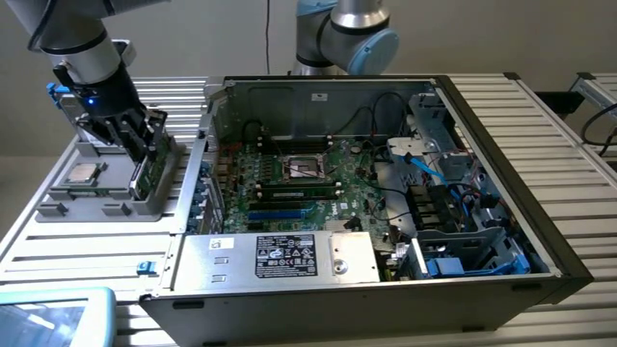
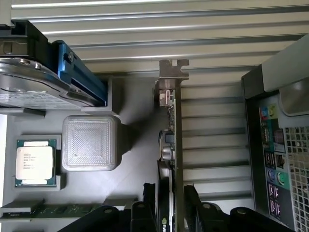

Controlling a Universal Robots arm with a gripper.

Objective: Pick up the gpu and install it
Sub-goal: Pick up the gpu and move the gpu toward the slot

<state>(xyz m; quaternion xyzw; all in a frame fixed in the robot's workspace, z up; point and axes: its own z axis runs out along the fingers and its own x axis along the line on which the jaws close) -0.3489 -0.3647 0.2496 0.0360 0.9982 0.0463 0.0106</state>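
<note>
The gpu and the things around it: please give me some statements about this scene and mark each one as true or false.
1. The gpu stands on its edge in the grey holder. True.
2. The gpu is seated on the motherboard. False: it is in the holder, outside the computer case.
3. The gripper is open, with its fingers on either side of the gpu. True.
4. The CPU chip lies inside the computer case. False: it lies in the grey holder, beside the gpu.
5. The computer case is open, so the motherboard can be seen. True.
</note>
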